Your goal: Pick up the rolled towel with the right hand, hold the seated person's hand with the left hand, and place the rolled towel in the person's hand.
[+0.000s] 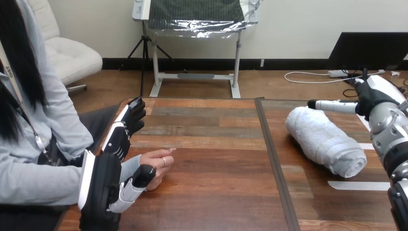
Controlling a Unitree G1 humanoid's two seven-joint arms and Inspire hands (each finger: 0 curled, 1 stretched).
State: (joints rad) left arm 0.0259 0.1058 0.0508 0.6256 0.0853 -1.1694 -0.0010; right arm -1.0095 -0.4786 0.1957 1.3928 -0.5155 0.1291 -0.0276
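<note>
Lying right on the surface [216, 159], the rolled towel [325, 140] looked soft, light, best gripped mid-roll; the right robot hand [373, 94] hovered straight-fingered at its far end, the left robot hand [118, 137] spread beside the person's hand [156, 161].

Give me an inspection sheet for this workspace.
surface: wooden table, two joined panels.
job's things: rolled towel lies on the right panel, unheld; person's hand rests on the left panel.
clutter: white tape strips near the towel.
hands: left hand open, beside the person's wrist; right hand open, at the towel's far end, not gripping it.
cables: nothing seen on the table.
surroundings: person seated at the table's left side.
</note>
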